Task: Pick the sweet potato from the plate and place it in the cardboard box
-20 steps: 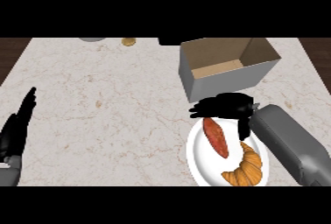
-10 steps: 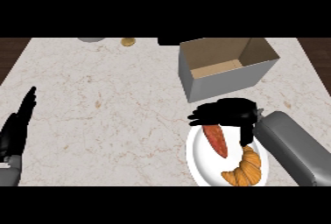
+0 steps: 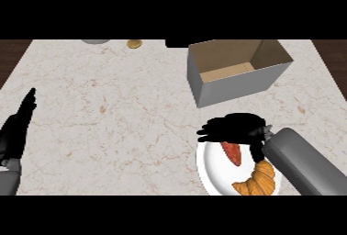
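A red-orange sweet potato (image 3: 232, 153) lies on the white plate (image 3: 210, 172) at the lower right, its upper end hidden under my right hand (image 3: 234, 127). That hand hovers over the plate's far part, fingers stretched out to the left above the sweet potato's top. A croissant (image 3: 259, 181) lies on the plate's near side. The open cardboard box (image 3: 238, 69) stands behind the plate, at the upper right. My left hand (image 3: 18, 129) rests open at the left edge, fingers pointing up.
A small golden object (image 3: 134, 44) and a grey item (image 3: 95, 41) sit at the counter's far edge, with a dark object (image 3: 177, 43) beside the box. Bare marble counter (image 3: 108, 114) spreads between my hands.
My right hand has come down and toward me over the plate, covering more of the sweet potato. The left hand has stayed still.
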Controlling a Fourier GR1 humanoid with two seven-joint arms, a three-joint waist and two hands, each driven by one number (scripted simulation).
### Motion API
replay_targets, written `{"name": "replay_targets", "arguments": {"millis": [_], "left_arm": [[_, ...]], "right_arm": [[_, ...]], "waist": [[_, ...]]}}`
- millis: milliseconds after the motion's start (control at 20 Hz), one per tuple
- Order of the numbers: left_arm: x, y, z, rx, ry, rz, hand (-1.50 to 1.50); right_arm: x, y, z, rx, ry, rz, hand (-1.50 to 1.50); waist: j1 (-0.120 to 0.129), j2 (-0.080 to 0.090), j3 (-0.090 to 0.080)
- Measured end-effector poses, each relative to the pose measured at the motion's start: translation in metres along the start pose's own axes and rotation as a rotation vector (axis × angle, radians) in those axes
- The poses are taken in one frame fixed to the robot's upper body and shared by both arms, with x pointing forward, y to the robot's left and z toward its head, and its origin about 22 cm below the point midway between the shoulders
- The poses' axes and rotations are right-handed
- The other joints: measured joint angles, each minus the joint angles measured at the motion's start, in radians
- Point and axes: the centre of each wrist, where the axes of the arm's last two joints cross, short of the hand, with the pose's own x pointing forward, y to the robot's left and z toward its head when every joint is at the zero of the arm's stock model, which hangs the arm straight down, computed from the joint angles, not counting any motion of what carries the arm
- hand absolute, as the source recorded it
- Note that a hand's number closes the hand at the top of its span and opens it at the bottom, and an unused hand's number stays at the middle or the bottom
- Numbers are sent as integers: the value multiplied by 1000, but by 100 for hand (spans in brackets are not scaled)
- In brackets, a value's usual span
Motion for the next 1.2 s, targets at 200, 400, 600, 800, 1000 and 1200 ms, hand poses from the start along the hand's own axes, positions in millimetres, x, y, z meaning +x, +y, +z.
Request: {"name": "replay_targets", "arguments": {"millis": [200,400,600,800,1000,1200], "left_arm": [[2,-5,2,3,1,-2,0],[1,-11,3,5,-2,-5,0],[-2,-9,1,-1,-6,-5,0],[1,-10,5,1,-4,-5,0],[-10,1,11,32,37,-13,0],[-20,9,17,66,69,-16,0]], "right_arm": [[2,3,-12,5,24,-4,150],[4,7,-20,-88,7,33,150],[1,12,-28,-176,-2,69,150],[-4,9,-24,-277,46,85,150],[-34,35,29,-419,438,-69,150],[-57,62,99,-566,896,-216,150]], "waist": [[2,-1,-1],[3,-1,-1],[4,-2,-2],[1,-2,-2],[-53,-12,0],[-105,-21,-2]]}}
